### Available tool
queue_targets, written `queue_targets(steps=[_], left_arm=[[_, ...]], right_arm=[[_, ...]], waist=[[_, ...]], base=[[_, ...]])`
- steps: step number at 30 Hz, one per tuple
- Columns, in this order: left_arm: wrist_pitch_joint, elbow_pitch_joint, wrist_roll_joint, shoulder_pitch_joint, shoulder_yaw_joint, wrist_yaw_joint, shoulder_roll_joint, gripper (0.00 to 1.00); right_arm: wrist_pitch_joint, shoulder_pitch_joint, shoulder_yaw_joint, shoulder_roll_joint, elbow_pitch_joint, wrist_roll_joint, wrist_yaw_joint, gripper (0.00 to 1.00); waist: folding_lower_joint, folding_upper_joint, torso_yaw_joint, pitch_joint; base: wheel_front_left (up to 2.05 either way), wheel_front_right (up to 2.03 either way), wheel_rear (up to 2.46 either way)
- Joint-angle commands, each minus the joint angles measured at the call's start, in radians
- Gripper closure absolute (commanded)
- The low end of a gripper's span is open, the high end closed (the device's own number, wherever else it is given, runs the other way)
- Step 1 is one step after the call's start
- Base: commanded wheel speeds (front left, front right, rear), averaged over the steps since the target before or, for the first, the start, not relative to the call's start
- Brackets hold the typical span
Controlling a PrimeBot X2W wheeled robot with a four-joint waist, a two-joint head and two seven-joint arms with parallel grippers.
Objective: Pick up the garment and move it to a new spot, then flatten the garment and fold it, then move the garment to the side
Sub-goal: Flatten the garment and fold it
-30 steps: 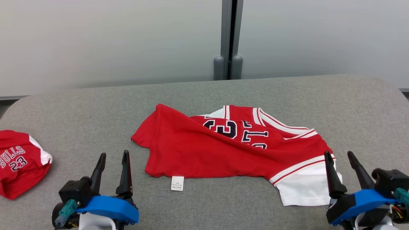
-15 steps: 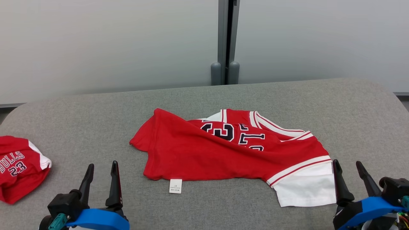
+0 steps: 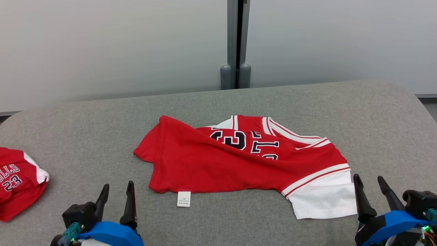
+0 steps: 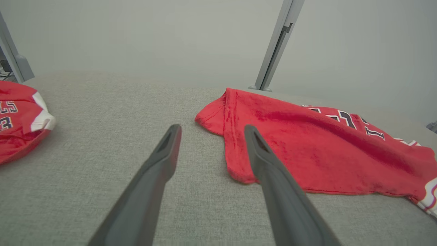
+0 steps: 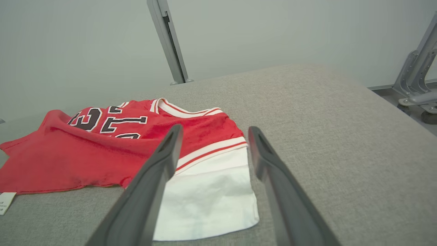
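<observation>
Jersey (image 3: pixel 218 167) crumpled mid table (image 3: pixel 102 130); left claw (image 3: pixel 118 184) and right claw (image 3: pixel 368 177) both apart, nothing gripped, flanking its near edge.

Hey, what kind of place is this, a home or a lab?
Probably a lab or test room, not a home: a grey padded table holds a jersey and a second jersey, with frosted panels and a metal post behind.

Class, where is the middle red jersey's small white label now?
In the head view, the small white fabric label lies on the grey felt table at the near hem of the crumpled red basketball jersey, right of the left hand.
</observation>
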Motion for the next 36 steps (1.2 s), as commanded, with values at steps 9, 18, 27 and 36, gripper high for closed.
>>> queue_targets(steps=[9, 18, 27, 36], left_arm=[[0.194, 0.163, -0.027, -0.12, -0.059, 0.036, -0.061, 0.0], [0.185, 0.318, -0.045, -0.231, -0.036, 0.072, -0.092, 0.0], [0.189, 0.438, -0.055, -0.282, -0.035, 0.078, -0.096, 0.51], [0.178, 0.514, -0.073, -0.307, -0.054, 0.031, -0.115, 1.0]], right_arm=[[0.166, -0.035, -0.021, -0.002, 0.044, -0.018, 0.0, 0.0], [0.16, -0.09, -0.007, -0.002, 0.105, -0.021, 0.0, 0.0], [0.167, -0.142, 0.0, -0.002, 0.207, -0.039, 0.0, 0.0], [0.17, -0.178, 0.03, 0.0, 0.347, -0.057, 0.0, 0.0]], waist=[[0.0, -0.0001, -0.033, 0.047], [0.0, -0.0001, -0.067, 0.11], [0.0, -0.0001, -0.08, 0.146], [0.0, -0.0001, -0.069, 0.161]], base=[[0.0, 0.0, 0.0], [0.0, 0.0, 0.0], [0.0, 0.0, 0.0], [0.0, 0.0, 0.0]])
